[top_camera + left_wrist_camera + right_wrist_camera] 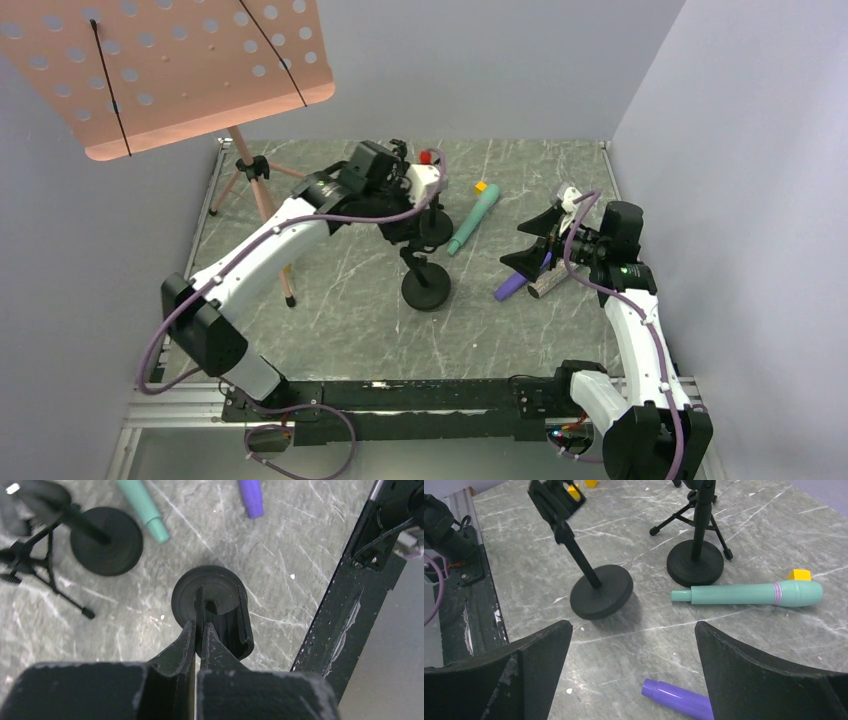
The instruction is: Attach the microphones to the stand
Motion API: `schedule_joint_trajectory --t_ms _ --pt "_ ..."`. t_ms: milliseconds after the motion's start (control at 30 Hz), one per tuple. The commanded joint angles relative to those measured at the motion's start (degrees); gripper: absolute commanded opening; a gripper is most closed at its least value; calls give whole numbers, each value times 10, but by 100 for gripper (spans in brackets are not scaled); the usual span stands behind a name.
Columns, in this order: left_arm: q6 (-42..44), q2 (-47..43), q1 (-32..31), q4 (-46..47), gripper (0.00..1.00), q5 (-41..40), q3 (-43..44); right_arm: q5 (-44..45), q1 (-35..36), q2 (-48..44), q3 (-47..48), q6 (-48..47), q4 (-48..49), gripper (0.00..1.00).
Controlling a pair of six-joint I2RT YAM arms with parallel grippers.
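Observation:
A black round-base microphone stand (pixel 425 290) stands mid-table, leaning. My left gripper (pixel 410 243) is shut on the edge of its top clip (pixel 220 625), seen from above over the base (pixel 186 600). The stand also shows in the right wrist view (pixel 601 597). The teal-green microphone (pixel 475 222) lies flat beside a second round-base stand (pixel 436 230). The purple microphone (pixel 510 287) and the grey-brown microphone (pixel 548 284) lie under my right gripper (pixel 535 258). That gripper (pixel 632 630) is open and empty, above the purple microphone's end (pixel 674 697).
A pink perforated music stand (pixel 170 70) on a tripod (pixel 255 190) overhangs the back left. A small black tripod (pixel 30 555) stands by the second stand's base (pixel 106 541). A yellow cube (pixel 799 574) lies by the teal microphone's head (pixel 796 594). The black rail (pixel 345 600) runs along the near edge.

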Motion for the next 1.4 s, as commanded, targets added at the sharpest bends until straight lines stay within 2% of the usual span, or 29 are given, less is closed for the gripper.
schedule_joint_trajectory --t_ms 0,267,333,467,600,800,933,1133,1200,1267,1300,1367 --pt "61 43 -49 -20 0 -15 54 -23 7 -11 -4 -21 4 100" --pt "57 64 -97 -4 2 -45 39 -23 15 -13 -6 -26 2 100" --pt "44 62 -99 1 12 -48 36 -22 16 -12 -6 -29 1 100" --pt "9 51 -99 21 42 -70 27 -22 17 -14 -7 -33 -2 100" --pt "-19 32 -100 38 62 -91 29 -23 17 -15 -7 -38 -5 100" --pt "-57 -39 -99 77 69 -113 7 -27 17 -15 -8 -56 -15 100" --pt "-87 -129 -99 141 71 -121 -86 -25 17 -18 -10 -69 -20 100" --pt "-156 -303 -99 251 75 -126 -322 -21 17 -13 -13 -48 -4 100" --pt "-188 -364 -98 281 81 -152 -392 -8 17 -10 -20 5 28 100" --pt "-223 -428 -97 312 92 -179 -456 21 13 -6 -27 66 66 100" --pt "-241 -457 -97 322 98 -195 -486 50 10 -4 -33 106 92 100" --pt "-275 -516 -95 333 99 -228 -529 143 -3 0 -44 211 139 100"
